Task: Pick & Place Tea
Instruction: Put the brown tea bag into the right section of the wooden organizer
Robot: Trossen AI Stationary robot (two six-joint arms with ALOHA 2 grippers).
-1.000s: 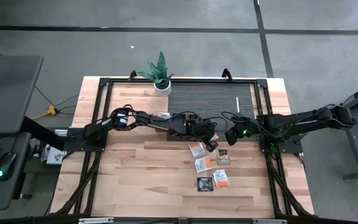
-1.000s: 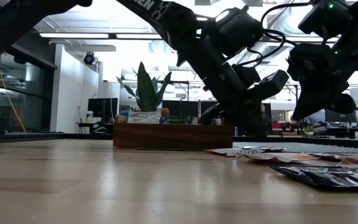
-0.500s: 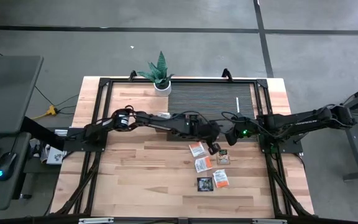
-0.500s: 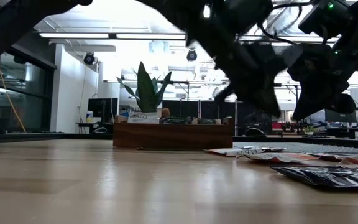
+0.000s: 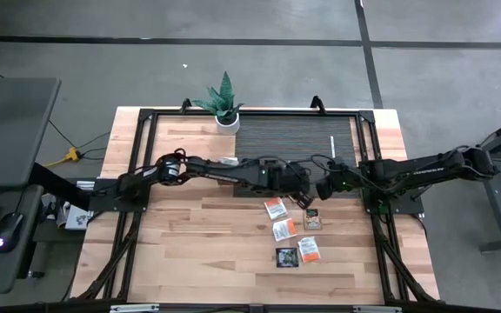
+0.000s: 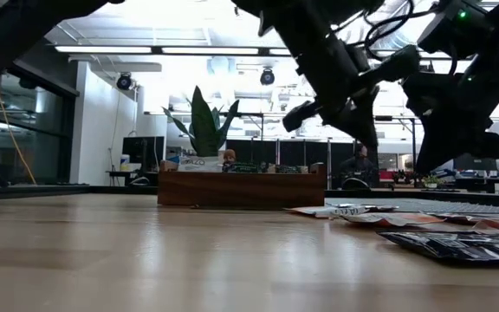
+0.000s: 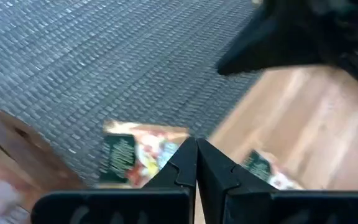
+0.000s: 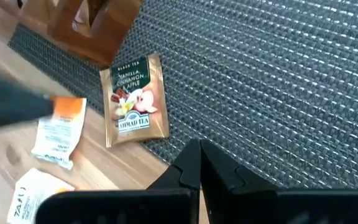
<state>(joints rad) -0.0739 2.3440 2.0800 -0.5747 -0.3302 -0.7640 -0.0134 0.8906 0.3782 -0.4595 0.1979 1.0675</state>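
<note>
We're looking at an open-plan robotics lab or office workspace. Ceiling strip lights are glowing over rows of desks with dark monitors lining the back of the room. A person is sitting out there at a workstation. The wooden table is standing on a bare grey concrete floor with taped lines running across it, and a side desk with a mouse is sitting alongside.

Closed fingers hang above a green-and-tan tea sachet lying on the grey woven mat, beside the wooden desk
</note>
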